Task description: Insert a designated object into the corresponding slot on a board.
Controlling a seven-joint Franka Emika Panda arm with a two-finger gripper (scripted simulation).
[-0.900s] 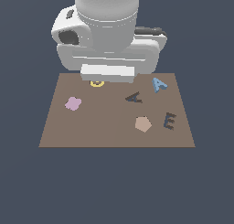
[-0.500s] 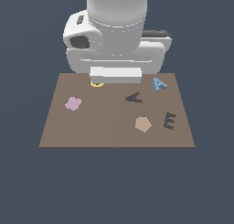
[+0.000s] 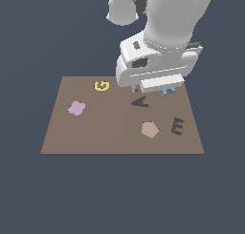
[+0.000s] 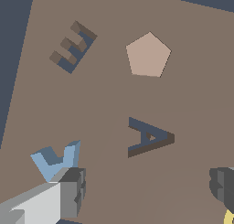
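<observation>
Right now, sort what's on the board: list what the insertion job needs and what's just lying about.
Job:
blue A
A slot
board
gripper, open, over the board with one finger beside the blue A

Lying about:
yellow G
pink piece
tan pentagon
E recess

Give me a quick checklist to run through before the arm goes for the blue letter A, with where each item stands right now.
1. Gripper open: ok, its fingers stand wide apart.
2. Nothing held: ok, bare board shows between the fingers.
3. Gripper centred over the blue A: not ok, the letter lies beside one finger, not between the two.
4. A-shaped slot empty: ok, nothing sits in it.
5. Blue A lying flat on the board: ok, the wrist view shows it flat beside one finger.
6. Tan pentagon clear of the slot: ok, apart from it.
</observation>
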